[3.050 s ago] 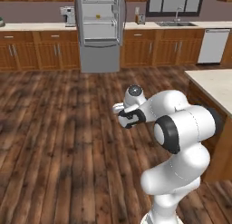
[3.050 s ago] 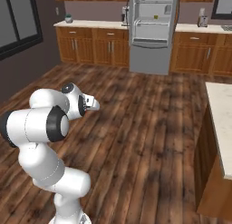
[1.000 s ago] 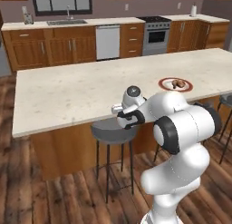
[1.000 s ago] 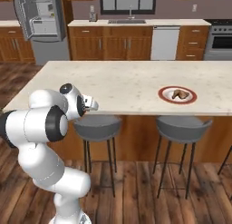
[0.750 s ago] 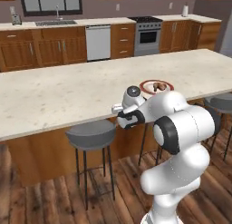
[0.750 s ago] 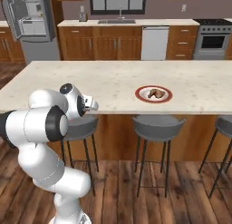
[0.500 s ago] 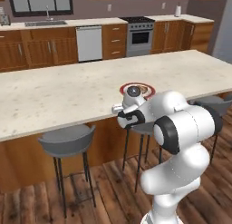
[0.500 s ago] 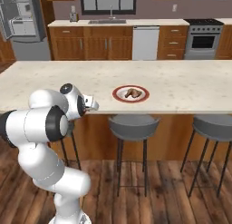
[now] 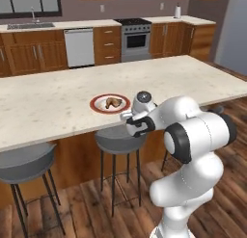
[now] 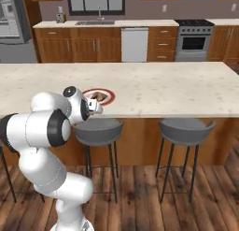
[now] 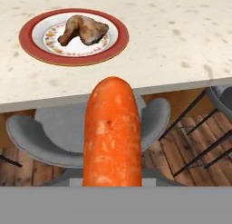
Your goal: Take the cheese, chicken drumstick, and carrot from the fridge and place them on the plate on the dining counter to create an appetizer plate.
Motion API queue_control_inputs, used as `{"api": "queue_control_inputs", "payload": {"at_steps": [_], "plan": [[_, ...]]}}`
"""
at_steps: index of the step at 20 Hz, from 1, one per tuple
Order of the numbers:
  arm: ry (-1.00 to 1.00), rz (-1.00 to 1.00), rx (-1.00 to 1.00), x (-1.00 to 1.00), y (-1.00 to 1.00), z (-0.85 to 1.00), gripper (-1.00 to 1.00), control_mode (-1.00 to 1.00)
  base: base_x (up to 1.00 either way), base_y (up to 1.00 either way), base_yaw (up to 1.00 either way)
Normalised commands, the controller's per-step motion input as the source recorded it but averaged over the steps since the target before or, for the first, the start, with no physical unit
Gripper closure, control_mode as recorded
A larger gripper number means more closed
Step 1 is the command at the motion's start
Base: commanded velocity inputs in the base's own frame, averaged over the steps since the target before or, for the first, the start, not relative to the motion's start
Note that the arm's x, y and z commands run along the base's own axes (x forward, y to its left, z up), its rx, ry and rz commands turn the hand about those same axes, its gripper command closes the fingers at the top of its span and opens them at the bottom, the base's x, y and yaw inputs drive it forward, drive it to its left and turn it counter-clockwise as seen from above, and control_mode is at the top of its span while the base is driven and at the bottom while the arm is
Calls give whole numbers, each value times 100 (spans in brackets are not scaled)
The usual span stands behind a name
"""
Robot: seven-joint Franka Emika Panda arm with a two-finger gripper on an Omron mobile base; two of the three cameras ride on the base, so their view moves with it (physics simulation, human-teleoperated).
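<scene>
Wood floor, grey stools, brown cabinets, perhaps a window

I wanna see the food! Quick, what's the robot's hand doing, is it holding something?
Gripper: closed on the carrot, short of the plate with the chicken drumstick.

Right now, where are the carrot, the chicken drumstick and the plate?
carrot (image 11: pixel 112 137), hand view, middle of its body.
chicken drumstick (image 11: pixel 85 29), hand view, the meaty part.
plate (image 11: pixel 28 35), hand view, red rim, left side.
</scene>
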Motion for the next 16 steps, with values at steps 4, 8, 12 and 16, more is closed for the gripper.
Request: {"api": "queue_control_inputs", "payload": {"at_steps": [4,8,12,16], "plan": [[0,0,0,0,0,0,100,100,78,-3,-1],[0,0,0,0,0,0,100,100,93,11,-2],[0,0,0,0,0,0,100,100,86,14,-1],[0,0,0,0,0,0,100,100,82,14,-1]]}}
